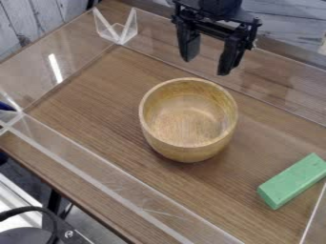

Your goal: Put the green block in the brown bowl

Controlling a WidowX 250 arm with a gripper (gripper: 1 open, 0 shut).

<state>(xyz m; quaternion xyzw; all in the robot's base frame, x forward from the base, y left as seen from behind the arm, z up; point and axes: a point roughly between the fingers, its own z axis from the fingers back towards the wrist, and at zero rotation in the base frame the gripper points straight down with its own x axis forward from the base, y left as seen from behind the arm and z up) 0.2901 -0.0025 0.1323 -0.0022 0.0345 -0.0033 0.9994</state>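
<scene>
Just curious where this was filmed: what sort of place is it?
Probably a workshop or lab rather than a home kitchen: a wooden table carries clear plastic panels, and a black mechanical arm hangs over a bowl.

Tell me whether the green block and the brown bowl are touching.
Apart. The camera view shows a plain stretch of bare wooden tabletop between the green block and the right side of the brown bowl.
</scene>
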